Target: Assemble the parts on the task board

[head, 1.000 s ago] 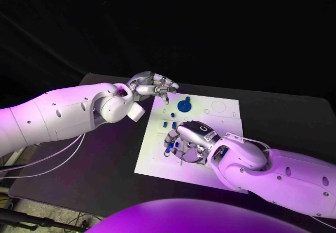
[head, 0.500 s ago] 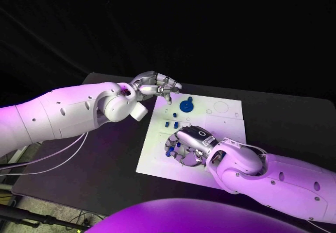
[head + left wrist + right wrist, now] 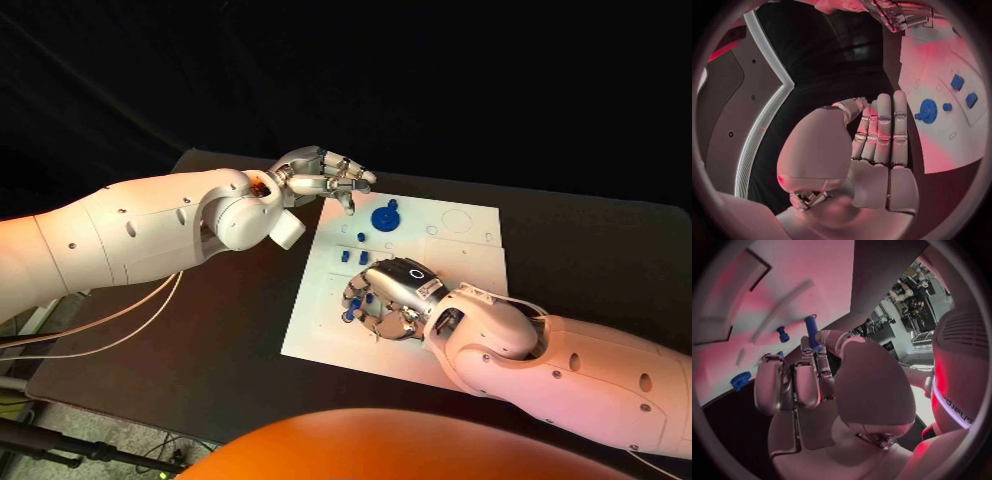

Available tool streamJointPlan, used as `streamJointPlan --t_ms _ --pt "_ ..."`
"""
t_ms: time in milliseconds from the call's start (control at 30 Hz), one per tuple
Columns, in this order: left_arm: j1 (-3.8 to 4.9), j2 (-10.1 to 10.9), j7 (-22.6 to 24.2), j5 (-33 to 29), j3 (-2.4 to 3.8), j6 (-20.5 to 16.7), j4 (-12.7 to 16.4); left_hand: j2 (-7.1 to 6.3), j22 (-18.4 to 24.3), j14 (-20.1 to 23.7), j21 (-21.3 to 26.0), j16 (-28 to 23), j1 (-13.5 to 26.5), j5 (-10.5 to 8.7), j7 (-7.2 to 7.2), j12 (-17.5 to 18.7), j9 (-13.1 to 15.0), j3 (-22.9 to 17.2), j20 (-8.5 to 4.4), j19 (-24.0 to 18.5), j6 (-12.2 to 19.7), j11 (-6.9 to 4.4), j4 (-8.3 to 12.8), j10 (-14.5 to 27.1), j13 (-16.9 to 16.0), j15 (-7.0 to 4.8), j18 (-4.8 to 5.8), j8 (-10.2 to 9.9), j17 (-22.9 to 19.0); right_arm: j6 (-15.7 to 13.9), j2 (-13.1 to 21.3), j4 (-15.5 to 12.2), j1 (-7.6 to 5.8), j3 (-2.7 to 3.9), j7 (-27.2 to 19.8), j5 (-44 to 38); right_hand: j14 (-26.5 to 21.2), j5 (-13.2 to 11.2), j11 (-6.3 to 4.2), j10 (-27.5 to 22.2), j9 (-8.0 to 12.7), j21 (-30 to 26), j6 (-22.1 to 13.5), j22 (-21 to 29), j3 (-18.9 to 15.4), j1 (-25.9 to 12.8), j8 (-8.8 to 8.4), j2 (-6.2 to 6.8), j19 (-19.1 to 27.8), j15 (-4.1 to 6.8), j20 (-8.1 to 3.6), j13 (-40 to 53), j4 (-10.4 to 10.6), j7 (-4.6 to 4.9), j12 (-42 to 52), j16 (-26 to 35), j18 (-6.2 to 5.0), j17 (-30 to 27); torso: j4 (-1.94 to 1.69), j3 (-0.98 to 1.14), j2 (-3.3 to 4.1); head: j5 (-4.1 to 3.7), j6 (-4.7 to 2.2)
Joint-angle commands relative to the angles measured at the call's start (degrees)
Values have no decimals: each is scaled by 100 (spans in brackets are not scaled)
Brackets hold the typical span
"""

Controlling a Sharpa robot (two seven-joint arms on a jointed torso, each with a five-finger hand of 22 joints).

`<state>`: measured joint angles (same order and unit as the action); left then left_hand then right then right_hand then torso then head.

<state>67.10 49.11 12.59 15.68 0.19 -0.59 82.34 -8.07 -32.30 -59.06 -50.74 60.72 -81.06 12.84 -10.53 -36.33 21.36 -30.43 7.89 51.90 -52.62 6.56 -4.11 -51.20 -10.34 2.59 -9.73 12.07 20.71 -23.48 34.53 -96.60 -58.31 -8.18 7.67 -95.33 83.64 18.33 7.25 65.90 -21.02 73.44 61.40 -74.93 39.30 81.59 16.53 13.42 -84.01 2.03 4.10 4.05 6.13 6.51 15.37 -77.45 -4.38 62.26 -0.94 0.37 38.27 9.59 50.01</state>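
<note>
Head view: the white task board point(image 3: 325, 320) is seen lying in the middle of the black table point(image 3: 188, 330). The right hand point(image 3: 387, 295) is held palm-down above the board's near half, and a slim blue peg point(image 3: 811, 330) is pinched at its fingertips. The left hand point(image 3: 320, 178) is held above the board's far left corner, fingers curled together around nothing. A round blue gear point(image 3: 385, 217) is seated near that corner, with small blue parts point(image 3: 351, 256) placed between it and the right hand.
</note>
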Motion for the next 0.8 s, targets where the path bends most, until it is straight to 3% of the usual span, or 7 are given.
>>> streamJointPlan --t_ms 33,800 --pt "1 1 27 9 2 96 14 14 -2 -28 4 7 43 31 2 0 6 -22 12 -11 24 8 2 34 0 -7 -79 -26 5 83 -41 59 18 -12 100 -104 58 25 -463 514 -5 -15 1 -601 131 -2 16 -53 -62 -4 -42 296 -177 25 14 30 79 3 2 -3 0 4 -1" --pt "1 12 16 12 2 105 10 14 -2 -28 4 7 43 31 2 0 6 -22 12 -11 24 8 2 34 0 -7 -79 -26 5 165 -86 73 45 -27 127 -114 61 23 -459 515 -15 -2 -5 -610 141 -18 20 -59 -65 -8 -40 303 -201 30 9 25 82 23 2 -1 -3 22 -1"
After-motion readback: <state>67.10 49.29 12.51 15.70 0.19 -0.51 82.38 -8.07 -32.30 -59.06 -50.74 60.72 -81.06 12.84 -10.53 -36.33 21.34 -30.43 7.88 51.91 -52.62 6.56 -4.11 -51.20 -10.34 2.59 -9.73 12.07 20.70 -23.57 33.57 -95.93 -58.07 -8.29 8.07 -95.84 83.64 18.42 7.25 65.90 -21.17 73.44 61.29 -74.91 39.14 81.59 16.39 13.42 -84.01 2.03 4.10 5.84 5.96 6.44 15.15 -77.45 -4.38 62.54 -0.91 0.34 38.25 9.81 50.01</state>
